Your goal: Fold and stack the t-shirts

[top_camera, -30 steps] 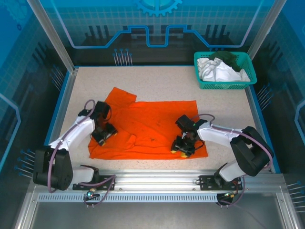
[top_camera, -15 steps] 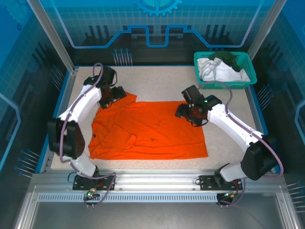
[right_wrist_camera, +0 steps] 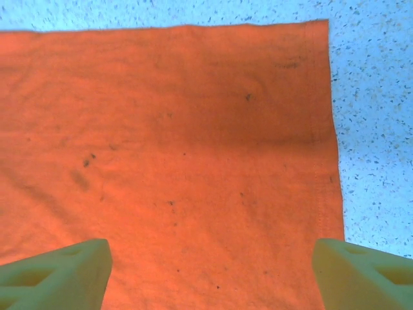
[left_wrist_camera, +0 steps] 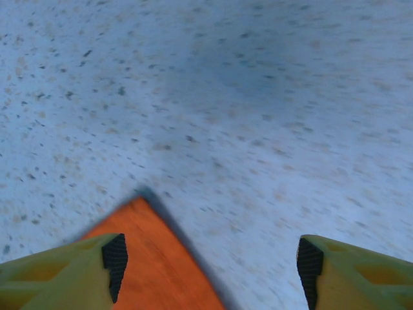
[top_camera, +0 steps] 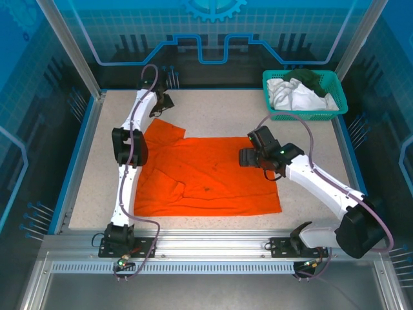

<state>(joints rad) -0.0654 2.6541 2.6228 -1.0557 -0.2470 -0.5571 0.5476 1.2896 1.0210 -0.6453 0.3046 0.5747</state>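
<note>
Table carries the orange t-shirt spread flat, sleeve tip at eleven o'clock. Left jaws gape empty at that tip, right jaws likewise over the two o'clock corner; so near the edge, the left might grab nothing.

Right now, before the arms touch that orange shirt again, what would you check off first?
1. Left tool open, nothing in it: ok.
2. Right tool open, nothing in it: ok.
3. Right tool above the orange t-shirt, near its far right corner: ok.
4. Left tool centred on the sleeve tip: not ok. The tip lies beside one finger, with mostly bare table ahead.
5. T-shirt lying smooth: not ok. A fold bunches near its left side.
6. White and dark green shirts out of the way in the basket: ok.
</note>
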